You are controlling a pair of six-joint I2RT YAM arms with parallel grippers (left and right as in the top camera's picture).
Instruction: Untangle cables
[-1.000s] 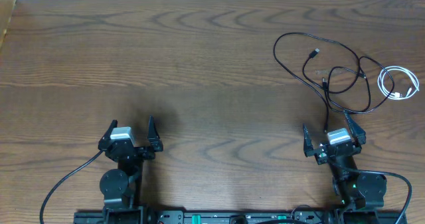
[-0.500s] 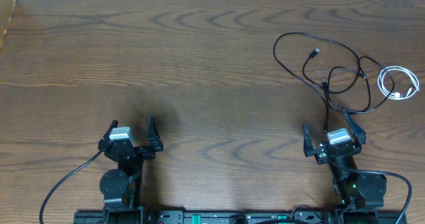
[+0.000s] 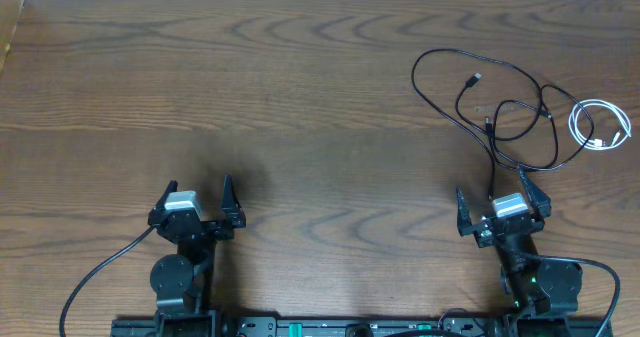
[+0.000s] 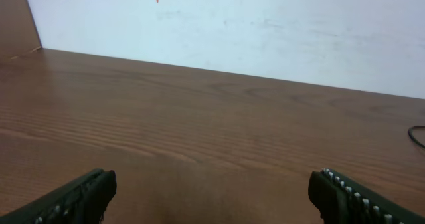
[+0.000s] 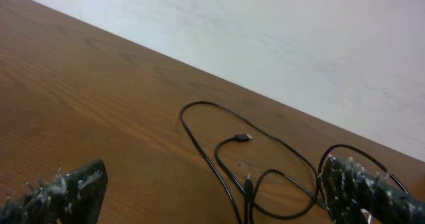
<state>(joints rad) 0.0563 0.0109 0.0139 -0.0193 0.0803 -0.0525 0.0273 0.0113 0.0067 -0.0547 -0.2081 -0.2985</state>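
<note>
On the tabletop [image 3: 300, 97], the long cables [image 3: 490, 127] lie looped over one another at the far right, ahead of the right hand [image 3: 495, 192]. The short coiled cable [image 3: 575, 127] sits at their right edge. The left hand [image 3: 197, 187] is near left, well apart.

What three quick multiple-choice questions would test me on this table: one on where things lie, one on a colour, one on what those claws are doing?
1. Where do the black cables lie on the table?
A. Far right, ahead of the right gripper
B. Dead centre
C. Near left corner

2. What colour is the small coiled cable?
A. Red
B. White
C. Yellow

3. How do the left gripper and right gripper stand?
A. Both open, holding nothing
B. Both shut on cables
C. One open, one shut

Answers: 1 A, the overhead view shows the tangle at the right, beyond that gripper. 2 B, the coil is plainly white. 3 A, both wrist views show fingers wide apart, gripping nothing.
</note>
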